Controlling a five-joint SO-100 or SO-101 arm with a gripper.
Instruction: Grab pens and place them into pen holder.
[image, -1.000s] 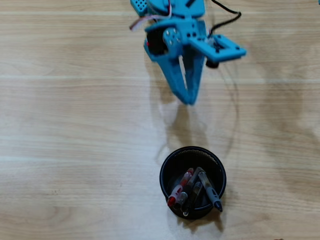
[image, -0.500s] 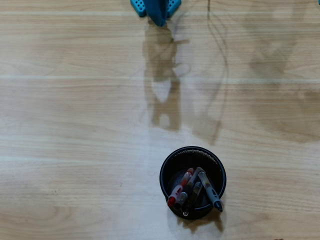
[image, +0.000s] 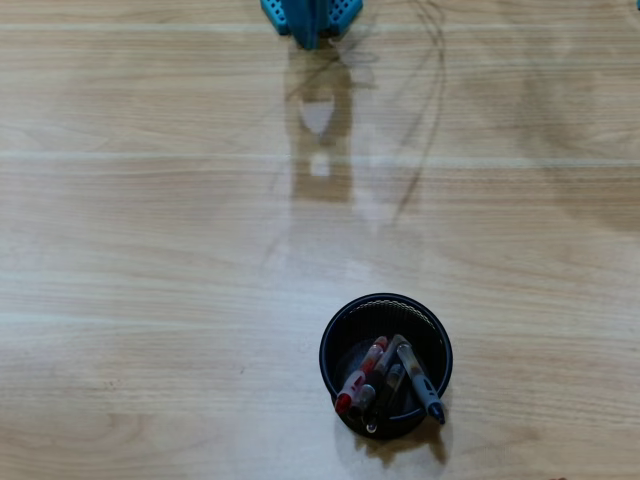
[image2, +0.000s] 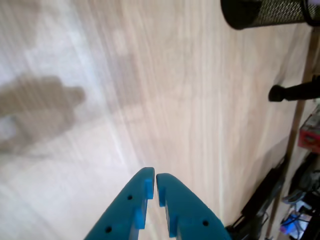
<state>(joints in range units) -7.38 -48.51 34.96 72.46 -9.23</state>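
Claw (image2: 151, 182) tips nearly closed and empty in wrist view; overhead alone shows pens (image: 385, 385) inside holder (image: 334, 335).

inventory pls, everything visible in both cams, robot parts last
pen holder: 1, black mesh cup, lower centre of the overhead view; top edge of the wrist view
pens: 4 as far as I can tell, all inside the holder leaning toward its lower rim; one red and clear, the others dark or clear
table: 1, light wood grain, no loose pens on it
clutter: dark items and a red one past the table edge at the right of the wrist view, too blurred to name
gripper: 1, blue, fingers nearly touching, empty; at the top edge of the overhead view
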